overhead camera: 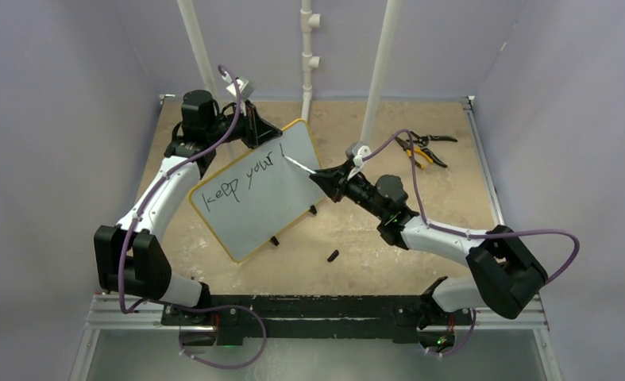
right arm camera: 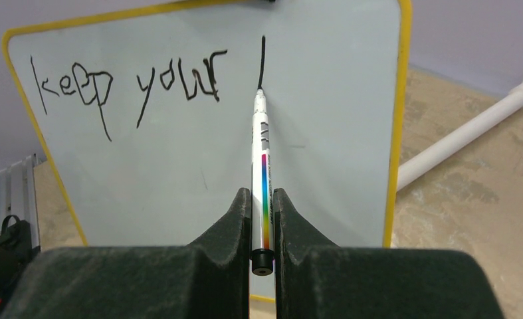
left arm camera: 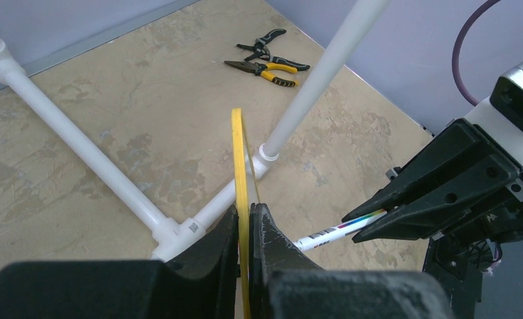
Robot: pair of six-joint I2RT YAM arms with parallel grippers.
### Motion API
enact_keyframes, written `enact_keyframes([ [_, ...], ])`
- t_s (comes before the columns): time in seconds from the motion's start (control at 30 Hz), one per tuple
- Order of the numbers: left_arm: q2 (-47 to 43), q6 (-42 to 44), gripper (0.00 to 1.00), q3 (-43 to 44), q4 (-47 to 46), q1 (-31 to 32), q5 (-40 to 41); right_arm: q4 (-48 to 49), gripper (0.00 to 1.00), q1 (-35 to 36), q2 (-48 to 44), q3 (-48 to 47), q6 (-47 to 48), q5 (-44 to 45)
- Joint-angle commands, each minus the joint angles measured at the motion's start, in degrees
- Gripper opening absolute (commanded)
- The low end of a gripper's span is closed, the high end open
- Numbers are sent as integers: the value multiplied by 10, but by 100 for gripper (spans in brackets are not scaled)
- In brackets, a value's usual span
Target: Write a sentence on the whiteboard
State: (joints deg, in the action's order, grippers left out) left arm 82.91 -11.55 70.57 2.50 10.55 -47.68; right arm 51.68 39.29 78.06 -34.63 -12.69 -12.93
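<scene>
The whiteboard [overhead camera: 253, 194] with its yellow frame stands tilted on the table. Its face also fills the right wrist view [right arm camera: 179, 153]. The sentence [overhead camera: 241, 178] reads "keep your" in black, followed by one fresh vertical stroke [right arm camera: 263, 63]. My left gripper [overhead camera: 255, 127] is shut on the board's top edge; the left wrist view shows the yellow frame [left arm camera: 240, 159] clamped between its fingers [left arm camera: 244, 219]. My right gripper [overhead camera: 325, 176] is shut on a white marker [right arm camera: 261, 173] with a rainbow stripe. The marker tip [right arm camera: 259, 93] touches the board at the stroke's lower end.
Pliers and cutters [overhead camera: 422, 148] lie at the back right of the table. A small black marker cap [overhead camera: 333, 255] lies in front of the board. White pipe posts [overhead camera: 376, 71] stand at the back, and a pipe joint [left arm camera: 179, 229] lies behind the board.
</scene>
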Motion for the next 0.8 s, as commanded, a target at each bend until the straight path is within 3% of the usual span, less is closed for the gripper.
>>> enact_keyframes([
  [0.0,-7,3,0,-7,-25,2,-17,-9,0,11,-15,24,-13,20],
  [0.77,-13,0,0,-10,-41,1,-22,40,0,16,-8,7,-30,68],
])
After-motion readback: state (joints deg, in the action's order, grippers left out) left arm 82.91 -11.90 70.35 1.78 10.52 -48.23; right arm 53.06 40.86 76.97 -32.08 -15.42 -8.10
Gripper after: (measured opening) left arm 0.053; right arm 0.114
